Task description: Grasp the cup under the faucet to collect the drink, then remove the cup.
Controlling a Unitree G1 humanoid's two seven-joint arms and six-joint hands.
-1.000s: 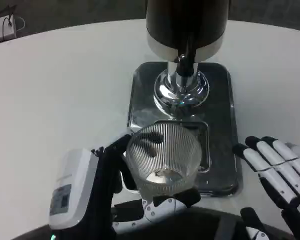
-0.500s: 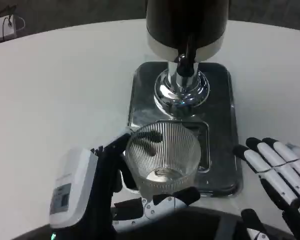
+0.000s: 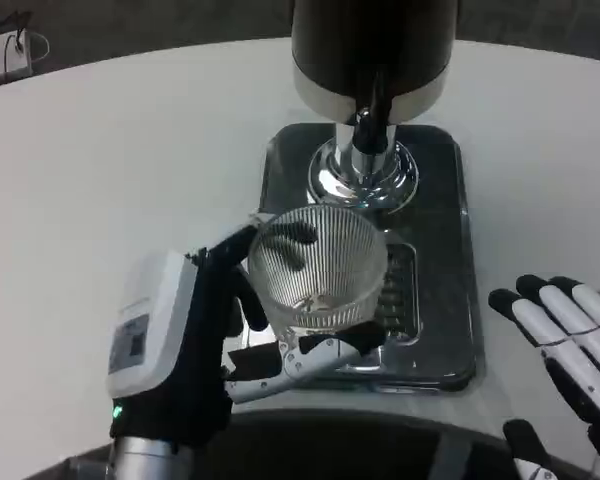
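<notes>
The ribbed clear cup point(image 3: 318, 268) sits just below the centre of the frame, gripped by the left hand point(image 3: 195, 345): dark fingers wrap its left side and a thumb crosses beneath its base. It hangs over the drip grate of the steel tray point(image 3: 442, 290), a little short of the chrome faucet point(image 3: 364, 172), whose spout stands directly above it in the frame. The inside shows only glints and a dark reflection; whether any drink has gone in, I cannot tell.

The step in hand looks like carrying the cup in under the faucet, with collection not yet begun. The next move calls for a small push toward the top of the frame so the rim sits squarely beneath the spout, keeping the cup upright and clear of the chrome base.

Above the faucet rises the dark dispenser body point(image 3: 372, 45). The right hand point(image 3: 570, 350) waits at the lower right over the white counter point(image 3: 110, 170), fingers extended and apart, holding nothing.
</notes>
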